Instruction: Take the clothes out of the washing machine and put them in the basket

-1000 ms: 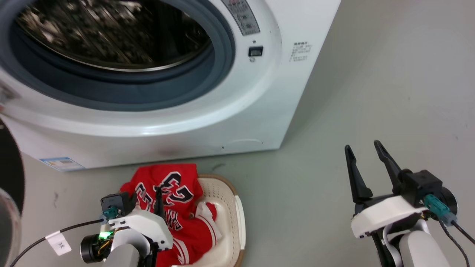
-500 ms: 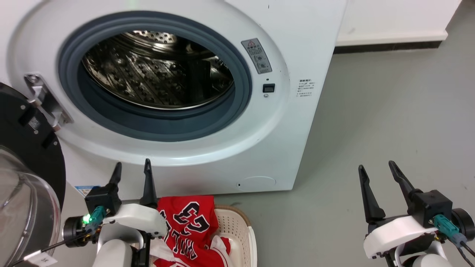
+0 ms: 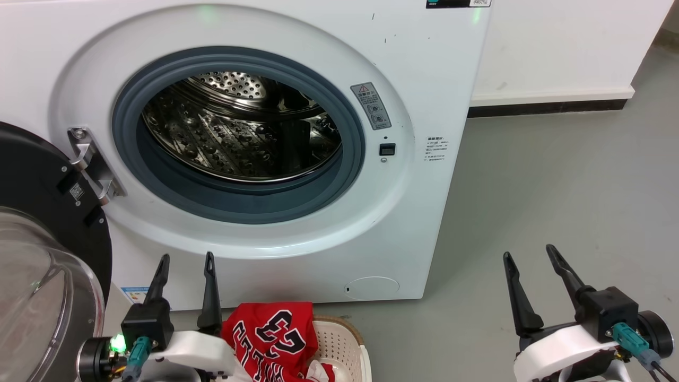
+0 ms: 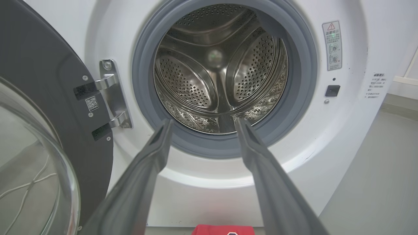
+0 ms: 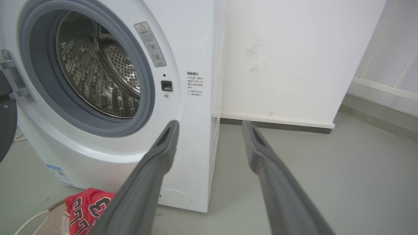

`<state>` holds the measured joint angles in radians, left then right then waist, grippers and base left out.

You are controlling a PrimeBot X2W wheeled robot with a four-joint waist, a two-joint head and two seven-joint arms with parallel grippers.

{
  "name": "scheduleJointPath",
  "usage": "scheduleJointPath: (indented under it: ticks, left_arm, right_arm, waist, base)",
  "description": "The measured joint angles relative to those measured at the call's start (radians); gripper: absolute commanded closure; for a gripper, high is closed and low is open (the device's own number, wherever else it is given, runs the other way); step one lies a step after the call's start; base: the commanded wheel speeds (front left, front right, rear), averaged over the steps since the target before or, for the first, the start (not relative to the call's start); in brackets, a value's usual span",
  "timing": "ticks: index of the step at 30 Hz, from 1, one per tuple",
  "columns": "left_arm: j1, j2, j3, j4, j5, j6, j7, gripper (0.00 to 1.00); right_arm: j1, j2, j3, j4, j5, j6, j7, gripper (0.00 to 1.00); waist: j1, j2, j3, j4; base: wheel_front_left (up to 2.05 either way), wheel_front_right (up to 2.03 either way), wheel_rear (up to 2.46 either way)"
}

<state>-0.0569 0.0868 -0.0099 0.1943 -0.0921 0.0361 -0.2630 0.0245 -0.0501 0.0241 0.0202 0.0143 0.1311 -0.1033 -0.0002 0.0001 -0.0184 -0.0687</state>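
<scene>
The white washing machine stands with its door swung open to the left. Its steel drum shows no clothes inside, which the left wrist view's look into the drum bears out. The red clothes, with the number 23 jersey on top, lie in the cream basket on the floor in front of the machine. My left gripper is open, just left of the basket and pointing at the machine. My right gripper is open over bare floor to the right.
Grey floor stretches to the right of the machine. A white wall with a dark skirting strip runs behind it. The open door's domed glass juts out close beside my left arm.
The head camera has tilted up, so the machine now sits lower in the picture. My left gripper has come up off the clothes in the basket and stands open and empty.
</scene>
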Motion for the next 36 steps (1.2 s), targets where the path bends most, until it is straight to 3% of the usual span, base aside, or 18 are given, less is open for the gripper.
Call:
scheduleJointPath:
  ticks: [25, 26, 30, 36]
  left_arm:
    - [0.037, 0.015, -0.030, -0.004, -0.014, 0.007, 0.006, 0.00]
    - [0.038, 0.014, -0.030, -0.002, -0.018, 0.008, 0.006, 1.00]
    - [0.053, 0.004, -0.028, 0.034, -0.030, 0.008, 0.015, 1.00]
    - [0.051, 0.001, -0.009, 0.044, -0.148, -0.008, 0.051, 1.00]
  right_arm:
    - [0.002, 0.000, 0.013, 0.003, 0.020, 0.000, 0.003, 0.00]
    - [0.002, 0.000, 0.014, 0.006, 0.020, 0.000, 0.003, 1.00]
    - [0.019, 0.000, 0.017, 0.035, 0.030, 0.000, 0.003, 1.00]
    - [0.022, -0.003, 0.016, 0.048, 0.167, 0.000, 0.010, 1.00]
  waist:
    - [0.0002, 0.0000, 0.007, 0.016]
    - [0.0002, 0.0000, 0.007, 0.016]
    - [0.0002, 0.0000, 0.007, 0.016]
    - [0.0002, 0.0000, 0.008, 0.019]
  base:
    - [0.00, 0.00, 0.00]
    - [0.00, 0.00, 0.00]
    - [0.00, 0.00, 0.00]
    - [0.00, 0.00, 0.00]
